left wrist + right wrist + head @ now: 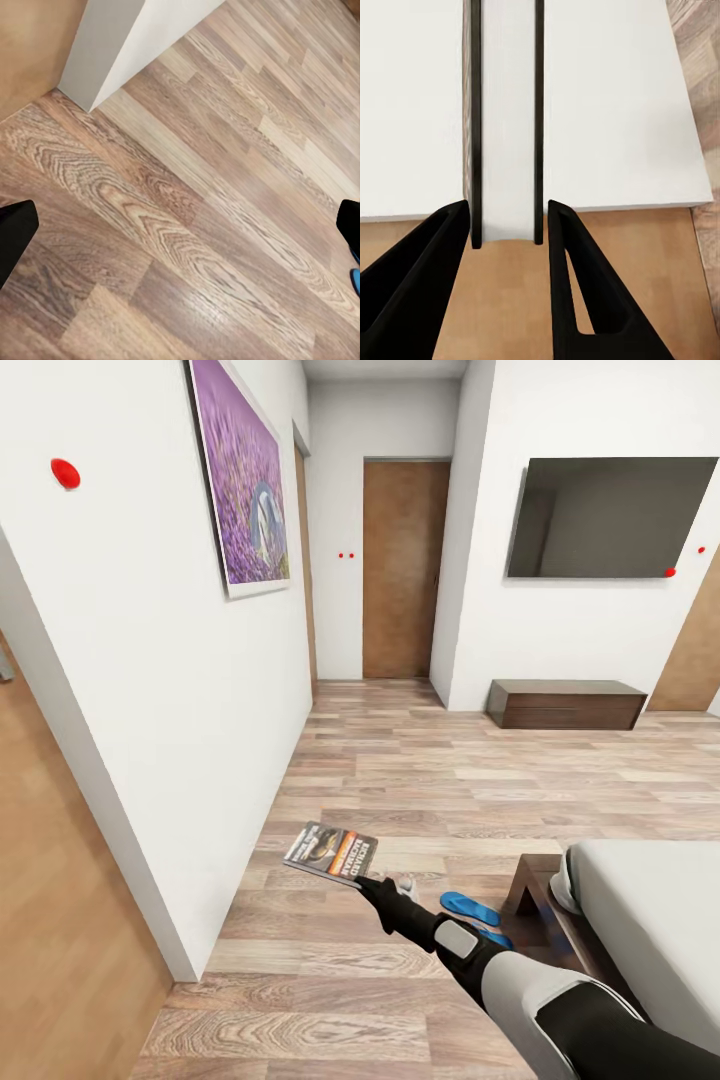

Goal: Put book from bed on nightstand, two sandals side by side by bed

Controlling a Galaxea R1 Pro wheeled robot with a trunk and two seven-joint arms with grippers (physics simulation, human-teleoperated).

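While we faced down the room, the widest thing before us was the plank floor [450,780], running to a closed brown door [404,568] at the far end, with a white wall [150,690] close on our left carrying a purple picture [243,475]. Across the room a dark screen [610,517] hung above a low brown cabinet [566,704] standing against that wall. The bed [655,920] sat at our lower right, its near corner of dark frame showing under the grey mattress.

One blue sandal [470,908] lay on the floor just off that bed corner. A second scrap of blue showed beside our forearm, too hidden to name.

Our right gripper [362,880] was clamped on the edge of the book [331,852], held out flat above the floor, well apart from the bed. In the right wrist view the fingers [577,300] pinched its thin edge. The left gripper [180,232] hung over bare planks with its jaws spread wide.

We judged the carry only half done. A nightstand was not yet before us, so we needed to turn toward the bed's head, keep the book level, and release only once it lay flat on the top.
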